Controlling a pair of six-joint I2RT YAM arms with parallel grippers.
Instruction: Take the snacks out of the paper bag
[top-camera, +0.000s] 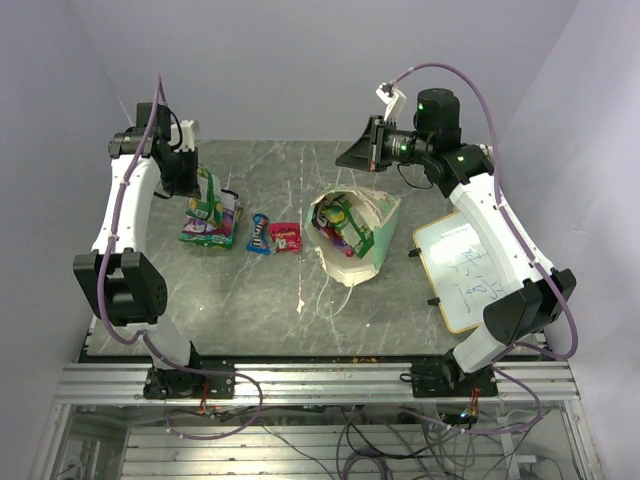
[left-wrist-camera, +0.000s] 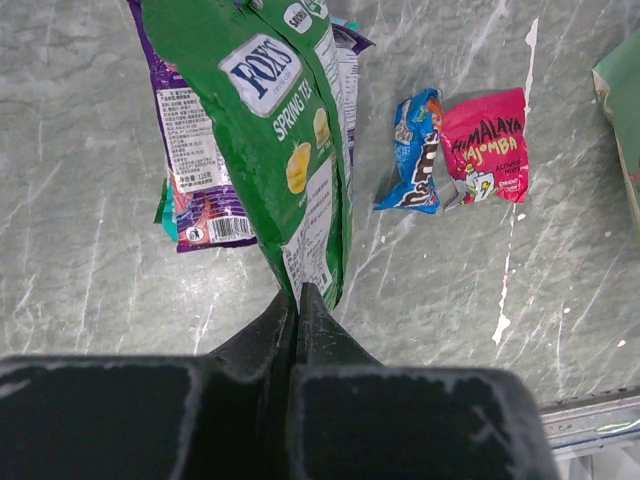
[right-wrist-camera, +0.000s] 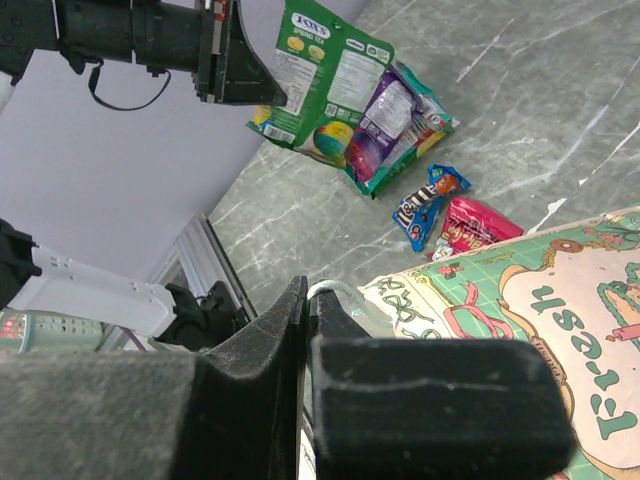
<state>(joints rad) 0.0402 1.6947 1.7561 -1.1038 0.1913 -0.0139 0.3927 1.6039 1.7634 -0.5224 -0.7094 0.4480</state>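
In the upper left of the top view, the left gripper (left-wrist-camera: 298, 295) is clamped on the edge of a green bag (left-wrist-camera: 285, 130), which hangs over a purple bag (left-wrist-camera: 195, 170) lying on the table (top-camera: 280, 300). A blue bar (left-wrist-camera: 415, 150) and a red packet (left-wrist-camera: 485, 145) lie side by side just right of them. The paper bag (top-camera: 378, 240) lies on its side mid-frame, mouth toward the left, with more snacks (top-camera: 345, 225) showing inside. The right gripper (right-wrist-camera: 305, 290) sits above it with jaws together and nothing at its tips.
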